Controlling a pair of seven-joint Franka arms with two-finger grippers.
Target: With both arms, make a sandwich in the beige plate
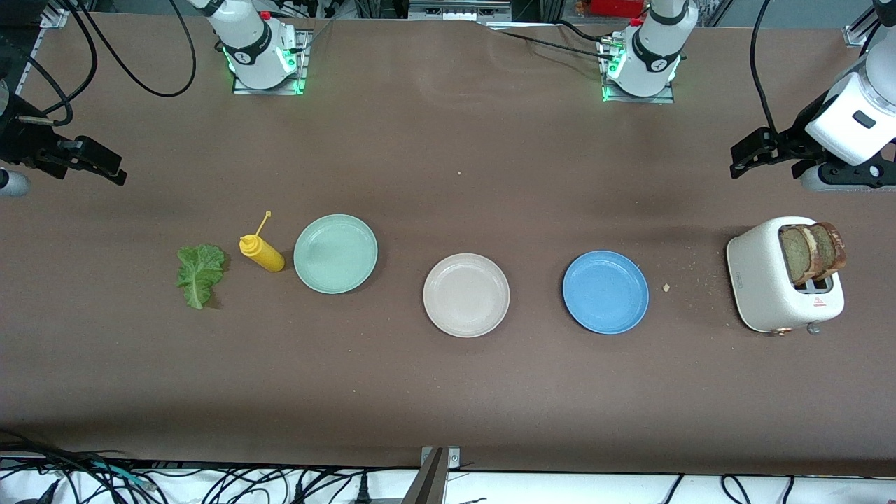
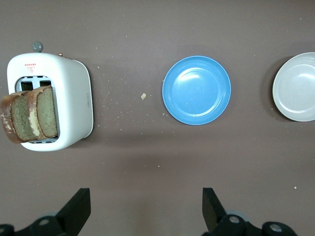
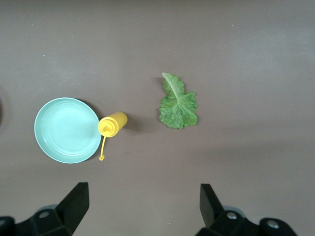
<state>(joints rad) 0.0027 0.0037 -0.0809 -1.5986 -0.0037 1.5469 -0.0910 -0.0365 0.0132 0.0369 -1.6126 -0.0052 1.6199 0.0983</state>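
The beige plate (image 1: 466, 295) lies empty mid-table, between a mint-green plate (image 1: 335, 253) and a blue plate (image 1: 605, 292); its edge shows in the left wrist view (image 2: 300, 86). Two brown bread slices (image 1: 812, 252) (image 2: 29, 115) stand in a white toaster (image 1: 770, 280) (image 2: 74, 108) at the left arm's end. A green lettuce leaf (image 1: 201, 273) (image 3: 177, 104) lies flat at the right arm's end. My left gripper (image 1: 745, 157) (image 2: 146, 196) hangs open and empty over bare table by the toaster. My right gripper (image 1: 105, 168) (image 3: 142, 194) hangs open and empty over bare table by the lettuce.
A yellow mustard bottle (image 1: 262, 253) (image 3: 113, 124) lies on its side between the lettuce and the mint-green plate (image 3: 67, 130). Crumbs (image 1: 666, 287) are scattered between the blue plate (image 2: 197, 90) and the toaster. Cables run along the table edge nearest the front camera.
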